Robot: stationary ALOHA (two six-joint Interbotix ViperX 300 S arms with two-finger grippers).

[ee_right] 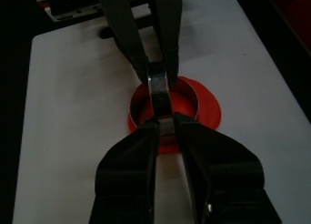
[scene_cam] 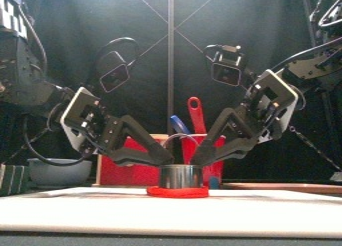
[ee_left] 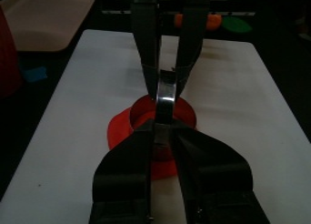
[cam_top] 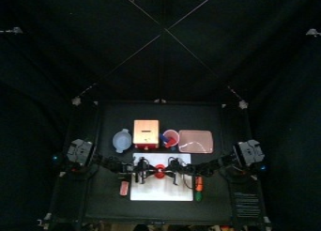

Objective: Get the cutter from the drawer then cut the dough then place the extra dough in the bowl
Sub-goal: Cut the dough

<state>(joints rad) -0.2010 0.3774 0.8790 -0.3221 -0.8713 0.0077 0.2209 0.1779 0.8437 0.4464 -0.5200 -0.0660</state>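
Observation:
A round metal cutter (scene_cam: 181, 176) stands on a flat red dough disc (scene_cam: 178, 191) on the white cutting board (scene_cam: 80, 200). Both grippers meet at it from opposite sides. My left gripper (scene_cam: 163, 162) comes in from the left and my right gripper (scene_cam: 203, 166) from the right, each with its jaws pinched on the cutter's handle. In the left wrist view my left gripper (ee_left: 166, 126) closes over the cutter (ee_left: 183, 107), with dough (ee_left: 122, 132) around it. The right wrist view shows my right gripper (ee_right: 162, 124) on the cutter (ee_right: 165, 89) over the dough (ee_right: 205, 107).
Behind the board stand the blue-grey bowl (cam_top: 122, 139), the wooden box (cam_top: 146, 131), the red cup with toy knives (scene_cam: 190, 140) and the pink tray (cam_top: 197, 140). An orange and green toy (cam_top: 198, 184) lies right of the board, a pink toy (cam_top: 123, 189) on its left.

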